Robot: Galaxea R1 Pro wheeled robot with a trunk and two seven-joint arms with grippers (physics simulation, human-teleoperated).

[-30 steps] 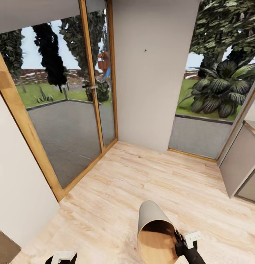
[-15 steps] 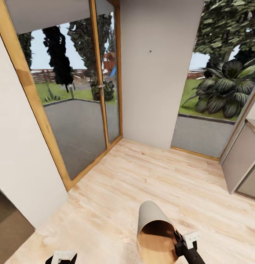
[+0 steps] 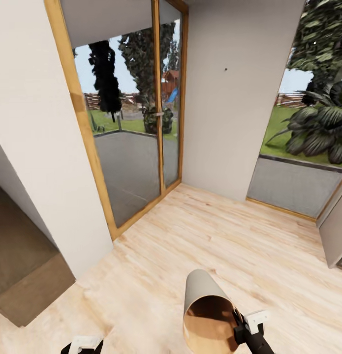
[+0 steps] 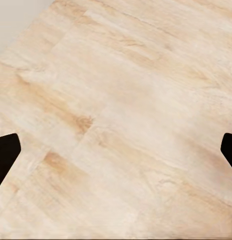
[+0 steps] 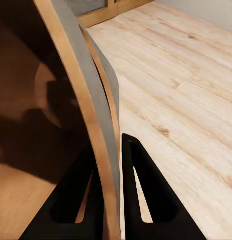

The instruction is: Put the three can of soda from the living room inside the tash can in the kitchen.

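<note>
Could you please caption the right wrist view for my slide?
Right gripper pinching the tan-lined, grey-walled round bucket's rim above pale wood floor.

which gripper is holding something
The right gripper: its fingers pinch the bucket wall, one inside and one outside the rim. The left gripper is spread wide over bare wood floor with nothing between its fingers.

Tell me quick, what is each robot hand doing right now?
Left gripper: open, empty, its dark fingertips wide apart above the pale wood floor.
Right gripper: closed on the rim of the round tapered bucket, tan wood inside, grey outside.
</note>
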